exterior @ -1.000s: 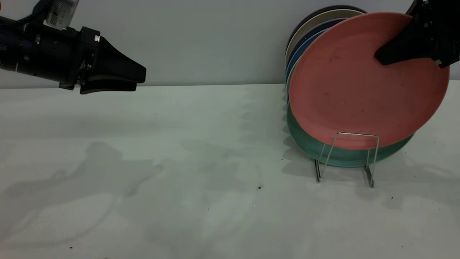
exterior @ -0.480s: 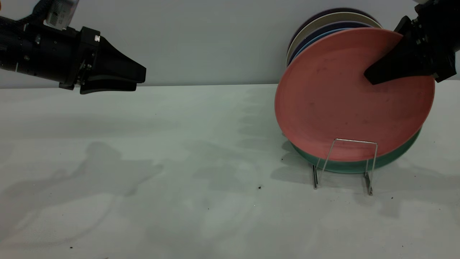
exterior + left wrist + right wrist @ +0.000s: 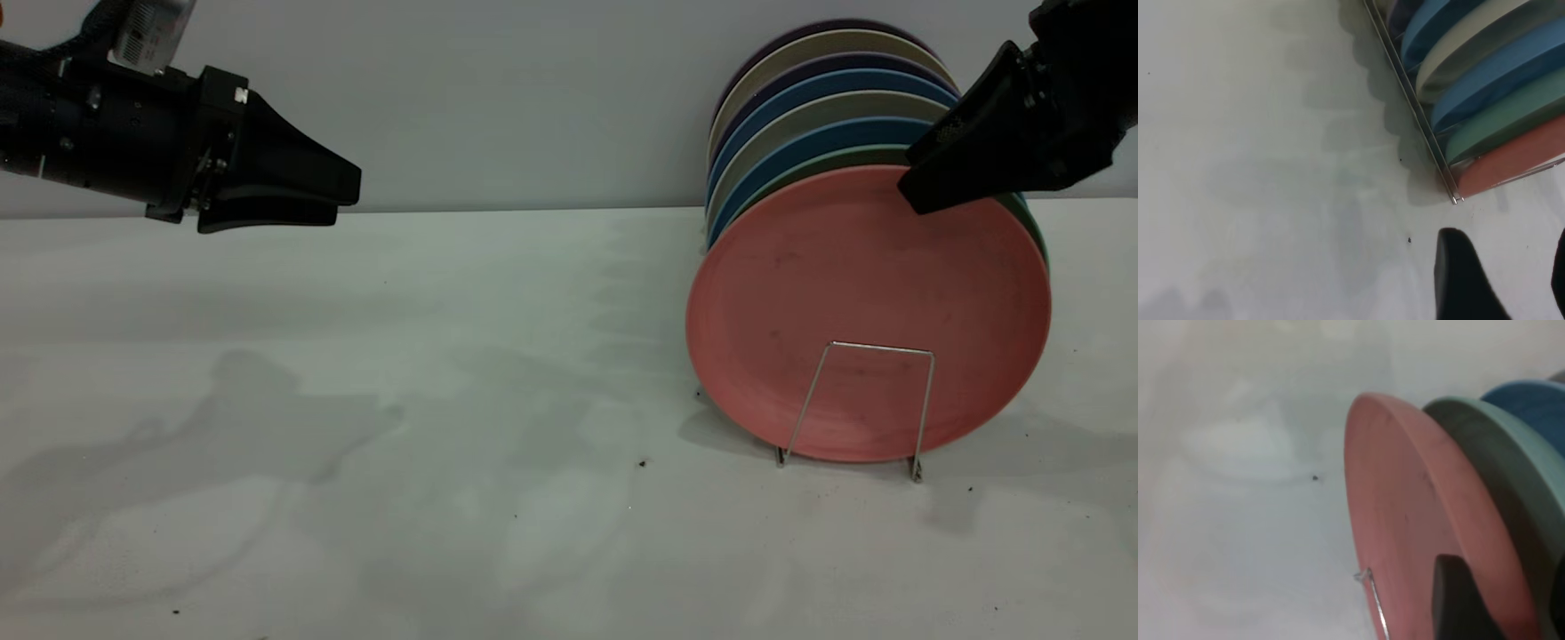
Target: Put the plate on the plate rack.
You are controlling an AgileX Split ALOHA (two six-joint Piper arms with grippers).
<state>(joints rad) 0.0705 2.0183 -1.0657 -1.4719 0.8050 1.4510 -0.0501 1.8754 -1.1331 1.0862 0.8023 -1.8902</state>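
One salmon-pink plate (image 3: 867,311) sits racked under the right gripper (image 3: 925,182), whose opened fingers should retract gently.

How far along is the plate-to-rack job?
Mostly done: the pink plate stands on edge in the rack, at the front of the row, just ahead of the green plate. In hand: the right gripper is at the plate's upper rim; it no longer grips. Left: retract. The left gripper hangs idle across the table.
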